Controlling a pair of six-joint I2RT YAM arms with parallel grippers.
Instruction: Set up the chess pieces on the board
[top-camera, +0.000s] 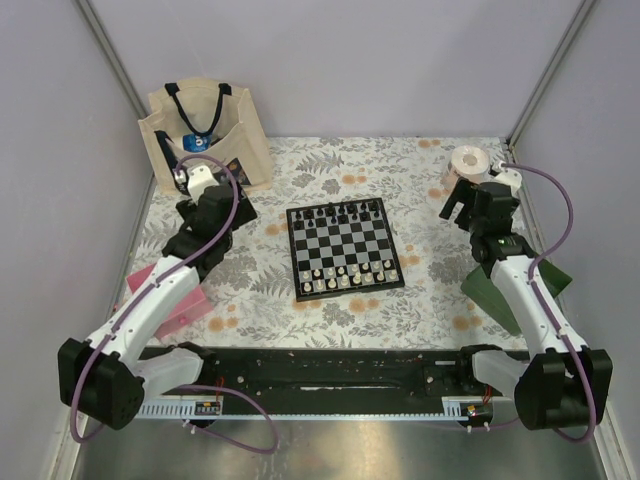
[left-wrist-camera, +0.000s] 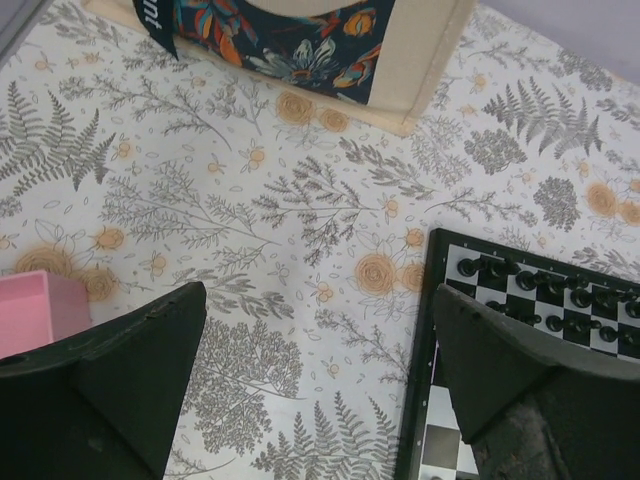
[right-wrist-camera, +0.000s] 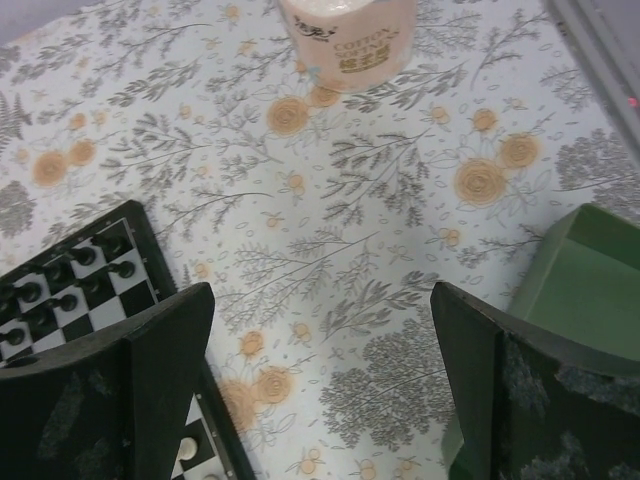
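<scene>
Both pincers wide open, nothing held

The board (top-camera: 345, 250) sits mid-surface between the arms. The black chess pieces (top-camera: 340, 212) line its far rows and the cream ones (top-camera: 350, 277) its near rows. The left pincer (left-wrist-camera: 315, 300) hangs over flowered cloth just left of the board, near a tote bag (top-camera: 205, 135). The right pincer (right-wrist-camera: 320, 295) hangs to the board's right, between a paper roll (right-wrist-camera: 345, 40) and a green box (right-wrist-camera: 585, 290).

Plain lilac walls (top-camera: 360, 60), flowered tablecloth (top-camera: 420, 300), even light
</scene>
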